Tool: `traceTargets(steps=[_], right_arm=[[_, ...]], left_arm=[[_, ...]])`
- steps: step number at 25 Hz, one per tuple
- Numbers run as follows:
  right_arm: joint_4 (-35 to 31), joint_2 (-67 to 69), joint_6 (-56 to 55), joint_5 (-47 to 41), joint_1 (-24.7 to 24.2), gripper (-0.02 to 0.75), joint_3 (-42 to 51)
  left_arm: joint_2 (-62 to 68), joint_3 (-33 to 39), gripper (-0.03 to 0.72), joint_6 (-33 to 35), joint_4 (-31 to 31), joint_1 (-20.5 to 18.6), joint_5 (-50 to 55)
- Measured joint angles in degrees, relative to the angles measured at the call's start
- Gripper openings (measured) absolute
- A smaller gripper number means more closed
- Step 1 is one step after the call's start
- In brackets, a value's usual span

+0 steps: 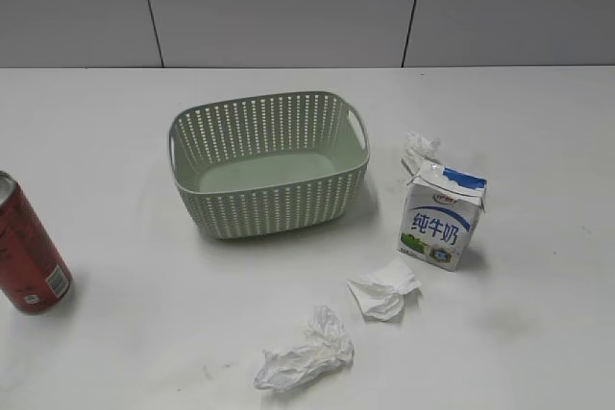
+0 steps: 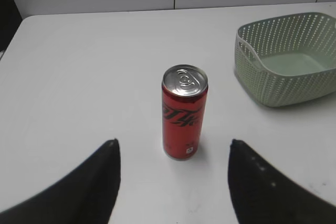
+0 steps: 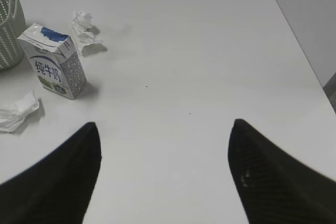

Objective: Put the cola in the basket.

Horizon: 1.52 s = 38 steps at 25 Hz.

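Note:
The cola [image 1: 29,249] is a slim red can with a silver top, upright at the table's left edge in the exterior view. In the left wrist view the cola [image 2: 184,113] stands just ahead of my open left gripper [image 2: 172,145], a little beyond the fingertips and apart from them. The pale green basket [image 1: 288,205] sits empty at the table's middle and also shows in the left wrist view [image 2: 273,87] to the can's right. My right gripper [image 3: 165,127] is open and empty over bare table. Neither gripper shows in the exterior view.
A blue-and-white milk carton [image 1: 442,218] stands right of the basket, also in the right wrist view [image 3: 53,62]. Crumpled tissues lie behind the carton [image 1: 419,149], in front of the basket [image 1: 384,289] and near the front edge [image 1: 304,354]. The table's right edge [image 3: 299,40] is close.

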State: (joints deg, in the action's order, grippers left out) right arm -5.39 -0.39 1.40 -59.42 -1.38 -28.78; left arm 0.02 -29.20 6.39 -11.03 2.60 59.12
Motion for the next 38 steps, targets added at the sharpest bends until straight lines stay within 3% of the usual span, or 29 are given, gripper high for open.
traceTargets(steps=[14, 21, 26, 38], right_arm=[[0.0, 0.0, 0.0, 0.0, 0.0, 0.571, 0.0], [0.0, 0.0, 0.0, 0.0, 0.0, 0.571, 0.0], [0.0, 0.0, 0.0, 0.0, 0.0, 0.571, 0.0], [0.0, 0.0, 0.0, 0.0, 0.0, 0.571, 0.0]], left_arm=[[5.7, -0.1, 0.506, 0.0, 0.0, 0.0, -0.7], [18.4, -0.8, 0.581, 0.0, -2.1, 0.0, -4.2], [28.4, -1.4, 0.586, 2.4, -6.6, 0.0, -6.9], [53.4, -6.4, 0.586, 6.1, -6.0, 1.8, -12.6]])
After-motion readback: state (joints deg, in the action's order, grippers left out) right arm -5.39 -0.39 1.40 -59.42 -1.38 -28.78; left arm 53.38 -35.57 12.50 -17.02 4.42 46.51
